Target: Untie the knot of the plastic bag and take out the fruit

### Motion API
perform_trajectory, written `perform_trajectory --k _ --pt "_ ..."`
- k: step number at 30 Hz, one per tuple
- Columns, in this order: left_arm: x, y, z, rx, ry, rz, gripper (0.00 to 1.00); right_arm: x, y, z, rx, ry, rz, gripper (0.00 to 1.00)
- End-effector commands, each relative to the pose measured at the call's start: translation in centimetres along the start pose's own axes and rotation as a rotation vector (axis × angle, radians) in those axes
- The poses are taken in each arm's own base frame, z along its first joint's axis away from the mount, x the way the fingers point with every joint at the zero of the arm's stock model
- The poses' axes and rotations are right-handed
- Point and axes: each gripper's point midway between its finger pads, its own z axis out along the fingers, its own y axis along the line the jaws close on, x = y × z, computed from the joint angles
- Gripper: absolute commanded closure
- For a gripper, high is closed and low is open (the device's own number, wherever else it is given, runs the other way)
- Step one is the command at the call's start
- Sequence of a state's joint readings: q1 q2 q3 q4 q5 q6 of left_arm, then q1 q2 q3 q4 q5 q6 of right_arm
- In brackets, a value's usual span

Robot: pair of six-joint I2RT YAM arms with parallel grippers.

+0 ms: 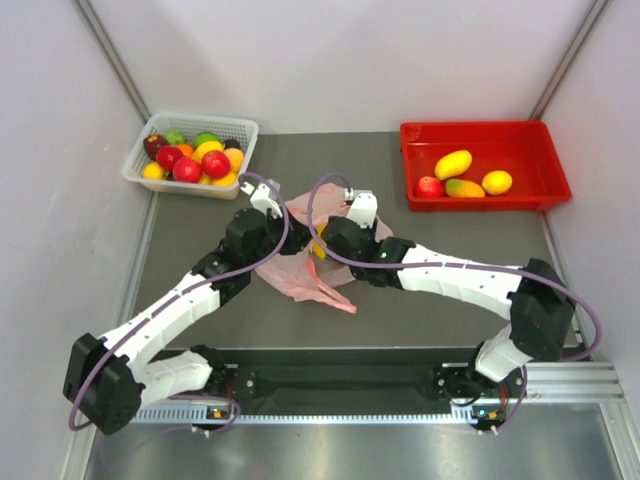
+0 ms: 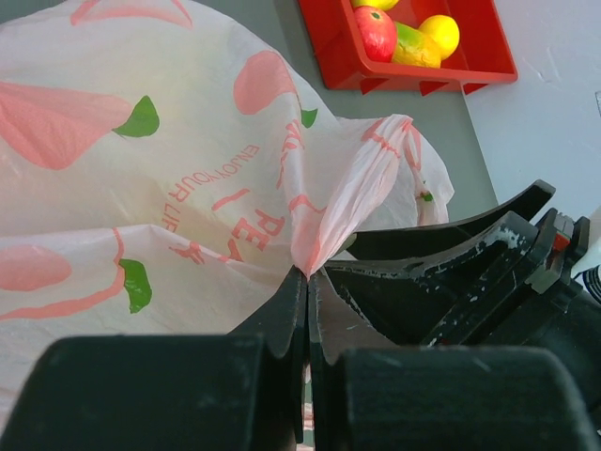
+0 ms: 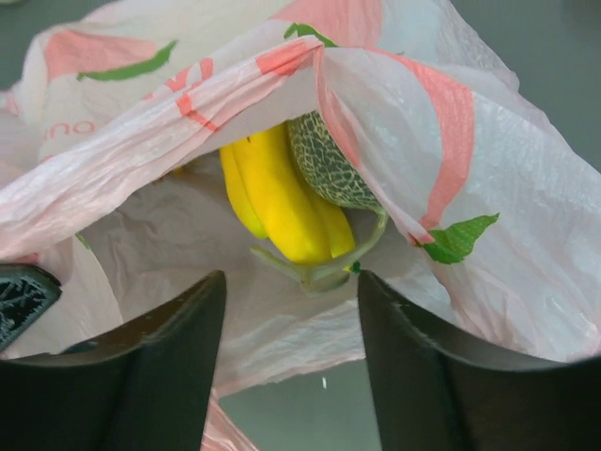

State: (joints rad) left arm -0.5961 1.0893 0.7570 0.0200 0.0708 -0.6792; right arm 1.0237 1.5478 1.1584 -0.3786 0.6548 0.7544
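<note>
The pink plastic bag [image 1: 300, 275] lies crumpled at the table's middle between both arms. My left gripper [image 1: 298, 238] is shut on a pinched fold of the bag [image 2: 324, 221], the plastic rising from its tips [image 2: 308, 274]. My right gripper [image 3: 291, 282] stands open at the bag's gaping mouth, nothing between its fingers. Inside the bag lie yellow bananas [image 3: 282, 193] and a netted grey-green melon [image 3: 327, 164] with a pale curved stem [image 3: 324, 272], just beyond the fingertips. A bit of yellow [image 1: 318, 248] shows from above. The knot is not in view.
A white basket [image 1: 245, 128] of small red, orange and green fruits stands at the back left. A red tray [image 1: 470, 128] with mangoes, a lemon and a red apple stands at the back right, also seen in the left wrist view [image 2: 338, 52]. Walls close three sides.
</note>
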Motion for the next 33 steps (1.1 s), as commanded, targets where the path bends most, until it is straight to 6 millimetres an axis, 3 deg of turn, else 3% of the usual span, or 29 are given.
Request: perform_trajectory --k 1,4,12,15,16,19,23,27,31,33 --pt "-1.3 -1.0 0.2 0.045 -0.055 -0.001 1.0 -1.4 0.5 1.1 0.003 -0.064 0.085 0.44" --pt "-1.3 -1.0 0.2 0.049 -0.054 0.001 1.0 -1.2 0.4 1.5 0.012 -0.059 0.095 0.52" --pt "-1.1 -0.9 0.1 0.049 -0.056 -0.007 1.0 0.1 -0.7 1.8 0.054 -0.029 0.095 0.53" --pt "-1.0 -0.9 0.3 0.049 -0.052 -0.009 1.0 0.3 -1.0 1.9 0.062 -0.029 0.094 0.69" --pt "-1.0 -0.9 0.3 0.05 -0.053 -0.009 1.0 0.2 -1.1 1.9 0.063 -0.031 0.097 0.81" --pt "-0.9 -0.8 0.3 0.047 -0.052 -0.007 1.0 -0.2 -1.5 1.4 0.063 -0.033 0.096 1.0" --pt "-0.9 -0.4 0.2 0.035 -0.057 -0.001 1.0 -1.8 -1.6 -0.2 0.024 -0.055 0.105 1.0" --pt "-1.0 -0.4 0.4 0.035 -0.057 0.003 1.0 -4.8 -0.6 -3.8 -0.145 -0.083 0.106 1.0" --pt "-0.9 -0.6 0.6 0.041 -0.054 -0.003 1.0 -7.5 -0.8 -5.9 -0.266 -0.076 0.094 1.0" --pt "-0.9 -0.6 0.7 0.044 -0.052 -0.006 1.0 -7.6 0.0 -6.9 -0.382 -0.019 0.083 1.0"
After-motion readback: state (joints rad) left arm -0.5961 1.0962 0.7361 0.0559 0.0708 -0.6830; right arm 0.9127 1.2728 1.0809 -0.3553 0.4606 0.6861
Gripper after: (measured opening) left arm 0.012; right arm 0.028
